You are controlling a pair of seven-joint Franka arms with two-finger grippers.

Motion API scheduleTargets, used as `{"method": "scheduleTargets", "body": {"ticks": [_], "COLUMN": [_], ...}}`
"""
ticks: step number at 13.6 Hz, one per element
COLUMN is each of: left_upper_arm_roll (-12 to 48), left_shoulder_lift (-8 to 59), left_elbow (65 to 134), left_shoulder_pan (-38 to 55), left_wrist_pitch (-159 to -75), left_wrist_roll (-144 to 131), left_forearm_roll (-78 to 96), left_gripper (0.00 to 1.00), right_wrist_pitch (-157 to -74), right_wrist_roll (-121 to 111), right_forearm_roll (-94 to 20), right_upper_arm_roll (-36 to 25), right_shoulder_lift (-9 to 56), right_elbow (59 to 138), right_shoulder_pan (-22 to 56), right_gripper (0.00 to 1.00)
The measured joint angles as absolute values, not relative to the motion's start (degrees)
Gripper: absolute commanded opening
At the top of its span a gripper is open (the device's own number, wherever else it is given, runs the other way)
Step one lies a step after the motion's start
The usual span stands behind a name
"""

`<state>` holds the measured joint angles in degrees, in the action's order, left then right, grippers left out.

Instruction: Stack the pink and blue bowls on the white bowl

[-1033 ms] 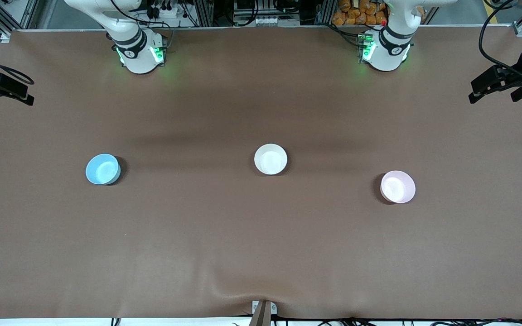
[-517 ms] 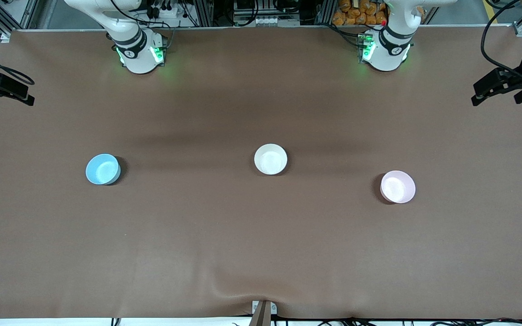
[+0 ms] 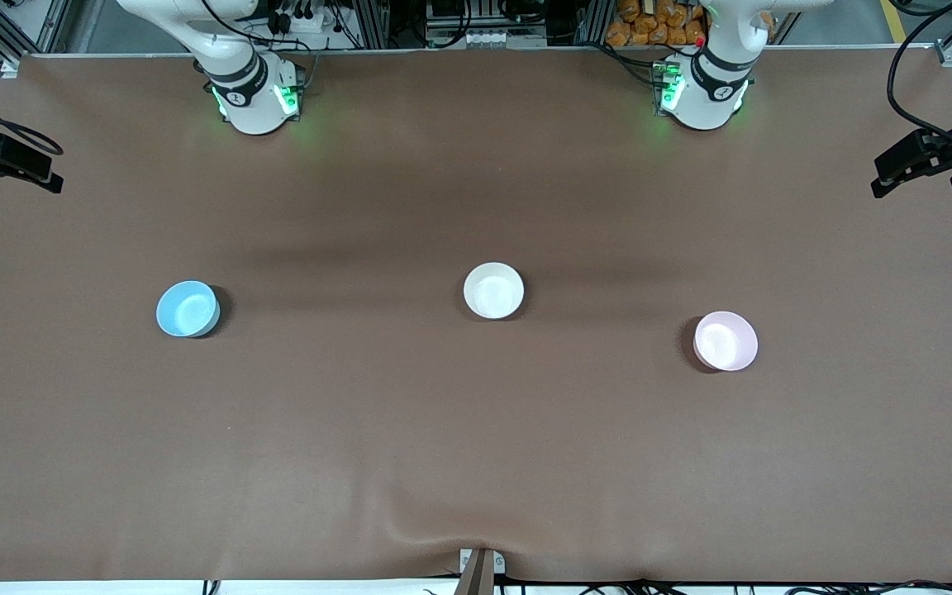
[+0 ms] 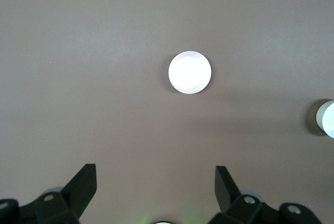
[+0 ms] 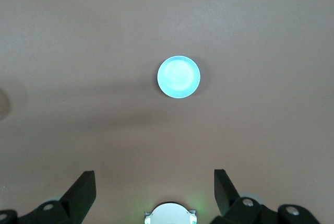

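Three bowls well apart on brown table [image 3: 476, 454], wide bare cloth around each. White bowl [image 3: 493, 290] mid-table; blue bowl [image 3: 187, 308] toward right arm's end; pink bowl [image 3: 725, 340] toward left arm's end, nearest camera. Left gripper [image 4: 155, 182] high over pink, fingers spread. Right gripper [image 5: 154, 182] high over blue, fingers spread. Front view shows both spreads.

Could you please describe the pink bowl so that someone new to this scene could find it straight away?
On the brown table, three small bowls stand apart in a loose row. The pink bowl is the one toward the left arm's end, nearest the front camera. Its pale pink tint separates it from the white bowl in the middle and the blue bowl.
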<state>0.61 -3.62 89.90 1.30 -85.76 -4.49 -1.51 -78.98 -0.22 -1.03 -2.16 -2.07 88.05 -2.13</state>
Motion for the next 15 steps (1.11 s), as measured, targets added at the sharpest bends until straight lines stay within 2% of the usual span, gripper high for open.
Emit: {"method": "scheduleTargets", "body": {"ticks": [15], "left_upper_arm_roll": [1.3], "left_shoulder_lift": [-3.4], "left_elbow": [90.6], "left_shoulder_pan": [1.5], "left_wrist_pitch": [-85.8], "left_wrist_roll": [-4.4], "left_forearm_roll": [-1.5], "left_gripper": [1.00], "right_wrist_pitch": [-79.0], "right_wrist_roll": [-0.2], "right_forearm_roll": [-1.0], "right_upper_arm_roll": [-2.2], "right_shoulder_lift": [-2.1], "right_elbow": [88.1], "right_shoulder_pan": [-1.9], "right_gripper": [1.00]}}
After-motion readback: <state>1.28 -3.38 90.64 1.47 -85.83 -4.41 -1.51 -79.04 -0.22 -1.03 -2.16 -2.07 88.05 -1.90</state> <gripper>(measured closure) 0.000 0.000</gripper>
